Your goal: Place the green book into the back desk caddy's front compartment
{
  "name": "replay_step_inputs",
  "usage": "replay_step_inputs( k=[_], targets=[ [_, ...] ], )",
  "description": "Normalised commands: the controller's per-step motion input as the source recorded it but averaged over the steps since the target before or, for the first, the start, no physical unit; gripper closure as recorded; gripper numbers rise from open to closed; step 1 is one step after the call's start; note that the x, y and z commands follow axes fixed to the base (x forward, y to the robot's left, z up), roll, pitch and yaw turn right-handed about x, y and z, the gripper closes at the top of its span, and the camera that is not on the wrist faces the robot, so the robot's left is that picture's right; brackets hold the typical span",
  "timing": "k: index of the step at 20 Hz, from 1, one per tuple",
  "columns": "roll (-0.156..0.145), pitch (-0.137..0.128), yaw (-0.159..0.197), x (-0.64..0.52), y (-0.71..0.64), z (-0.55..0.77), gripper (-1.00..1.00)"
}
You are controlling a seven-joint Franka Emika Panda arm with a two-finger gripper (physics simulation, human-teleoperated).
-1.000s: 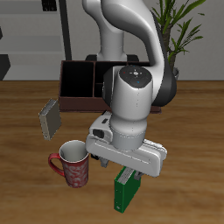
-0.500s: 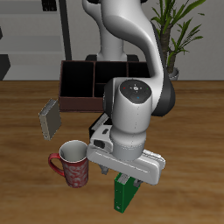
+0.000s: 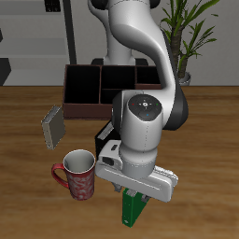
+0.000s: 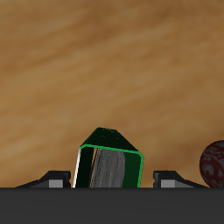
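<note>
The green book (image 3: 133,209) stands upright on the table near its front edge, beside the mug. My gripper (image 3: 135,195) hangs right over it, open, with one finger on each side of the book's top. In the wrist view the green book (image 4: 107,163) shows its white page edges between my gripper (image 4: 112,178) fingers (image 4: 58,180), with gaps to both. The back desk caddy (image 3: 82,87), dark reddish-brown with black cells, sits far back on the table. My arm hides its right front part, so its front compartment is out of view.
A red patterned mug (image 3: 78,176) stands close beside the green book and also shows in the wrist view as the mug (image 4: 214,166). A grey book (image 3: 52,126) leans farther back. A dark book (image 3: 104,136) peeks out behind my arm. A potted plant (image 3: 191,33) stands at the back.
My arm has come down and slightly toward the table's front edge, bringing the gripper lower around the green book's top. The book, mug and caddy have not moved.
</note>
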Motion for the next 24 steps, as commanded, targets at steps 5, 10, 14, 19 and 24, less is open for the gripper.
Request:
replay_step_inputs(
  k=[5, 10, 14, 19, 24],
  targets=[
    [0.008, -0.008, 0.04, -0.11, -0.04, 0.09, 1.0],
    [0.014, -0.052, 0.093, -0.25, -0.01, 0.48, 1.0],
    [0.055, -0.113, 0.092, -0.51, 0.14, 0.9, 1.0],
    [0.083, -0.081, 0.129, -0.62, 0.34, 0.78, 1.0],
    [0.129, -0.057, 0.18, -0.73, 0.53, 0.64, 1.0]
  ],
)
